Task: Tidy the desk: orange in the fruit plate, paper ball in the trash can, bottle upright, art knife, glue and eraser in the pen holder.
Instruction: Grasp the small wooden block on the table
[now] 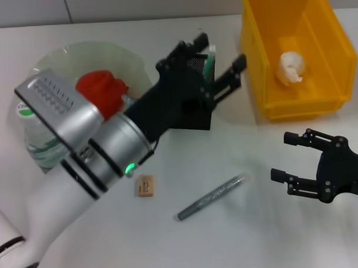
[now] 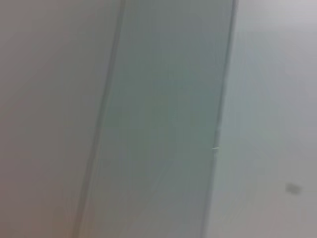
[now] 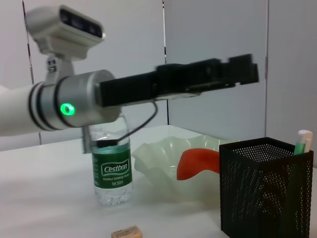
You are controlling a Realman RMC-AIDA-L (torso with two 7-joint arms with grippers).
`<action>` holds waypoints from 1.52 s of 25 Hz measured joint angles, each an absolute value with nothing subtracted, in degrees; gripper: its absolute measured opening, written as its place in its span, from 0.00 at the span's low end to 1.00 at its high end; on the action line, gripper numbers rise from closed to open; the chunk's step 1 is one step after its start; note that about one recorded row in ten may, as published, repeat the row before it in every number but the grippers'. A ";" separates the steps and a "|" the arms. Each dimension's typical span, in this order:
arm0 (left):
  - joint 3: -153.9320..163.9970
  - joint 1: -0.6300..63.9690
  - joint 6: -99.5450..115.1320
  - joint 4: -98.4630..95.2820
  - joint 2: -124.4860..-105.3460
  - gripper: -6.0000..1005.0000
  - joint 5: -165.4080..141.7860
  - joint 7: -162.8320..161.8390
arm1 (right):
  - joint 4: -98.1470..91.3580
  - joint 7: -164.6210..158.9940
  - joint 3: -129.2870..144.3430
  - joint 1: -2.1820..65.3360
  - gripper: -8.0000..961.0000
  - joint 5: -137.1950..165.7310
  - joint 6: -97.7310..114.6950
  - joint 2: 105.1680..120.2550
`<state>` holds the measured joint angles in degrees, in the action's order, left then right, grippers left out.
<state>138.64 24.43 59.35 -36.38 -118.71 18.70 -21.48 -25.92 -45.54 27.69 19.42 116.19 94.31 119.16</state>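
My left gripper (image 1: 221, 51) hangs open just above the black mesh pen holder (image 1: 196, 113), where the green-and-white glue (image 1: 210, 57) stands upright. The orange (image 1: 101, 89), reddish in colour, lies in the pale green fruit plate (image 1: 59, 59). The bottle (image 1: 32, 136) stands upright beside the plate. On the table lie the tan eraser (image 1: 145, 186) and the grey art knife (image 1: 212, 197). The paper ball (image 1: 291, 68) rests in the yellow trash can (image 1: 272, 104). My right gripper (image 1: 281, 156) waits open, low at the right. The right wrist view shows the pen holder (image 3: 265, 191), glue (image 3: 302, 141) and bottle (image 3: 113, 173).
The left arm's silver forearm (image 1: 78, 123) stretches diagonally over the plate and partly hides the pen holder. The left wrist view shows only blurred grey wall panels. White tabletop (image 1: 230, 244) lies around the art knife and eraser.
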 joint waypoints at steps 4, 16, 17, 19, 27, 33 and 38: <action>136.48 23.02 64.75 -36.35 -117.35 0.80 5.07 -31.90 | -25.99 -45.52 27.69 19.38 0.79 116.19 94.32 119.11; 118.68 21.53 72.09 -38.90 -114.45 0.79 -32.89 -65.00 | -25.93 -45.26 27.77 19.37 0.79 116.30 94.35 119.00; 116.35 21.31 72.54 -39.50 -114.36 0.79 -36.83 -67.84 | -25.93 -45.21 27.77 19.38 0.79 116.39 94.32 119.00; 113.77 20.99 72.91 -40.39 -114.30 0.79 -40.74 -70.81 | -25.93 -45.20 27.77 19.36 0.78 116.41 94.27 119.00; 99.91 16.47 74.25 -58.29 -114.26 0.79 -69.46 -90.34 | -25.98 -45.18 27.98 19.40 0.78 116.37 94.22 119.00; 93.10 15.68 77.22 -69.58 -115.48 0.79 -84.85 -101.38 | -25.92 -45.13 27.96 19.58 0.78 116.24 94.05 119.01; 80.68 20.70 86.68 -77.62 -117.79 0.79 -102.87 -109.89 | -25.92 -45.08 27.69 19.65 0.78 116.20 94.06 119.13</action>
<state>80.68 20.70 86.68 -77.62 -117.79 -102.87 -109.89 -25.92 -45.08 27.69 19.65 116.20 94.06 119.13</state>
